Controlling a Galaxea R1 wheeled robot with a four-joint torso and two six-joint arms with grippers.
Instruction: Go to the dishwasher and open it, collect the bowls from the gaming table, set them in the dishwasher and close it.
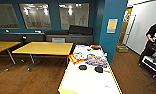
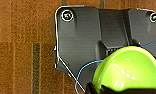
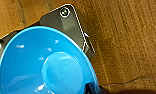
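Office break room — yellow tables (image 1: 45, 48), teal walls (image 1: 114, 10), interior windows (image 1: 35, 15).

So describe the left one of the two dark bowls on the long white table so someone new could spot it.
Find the long white table with a yellowish edge running away from the camera, right of the yellow wooden tables. Just nearer than its colourful board-game boxes lie two small dark round bowls. Yours is the left bowl, by the orange box; the other bowl sits nearer the right edge.

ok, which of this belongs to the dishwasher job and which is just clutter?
Job:
- gaming table
- one dark bowl on it
- second dark bowl on it
- green bowl and blue bowl, close at the wrists, probably collected; grip not visible

Lying about:
- board-game boxes
- yellow tables
- cardboard box on the floor
- person
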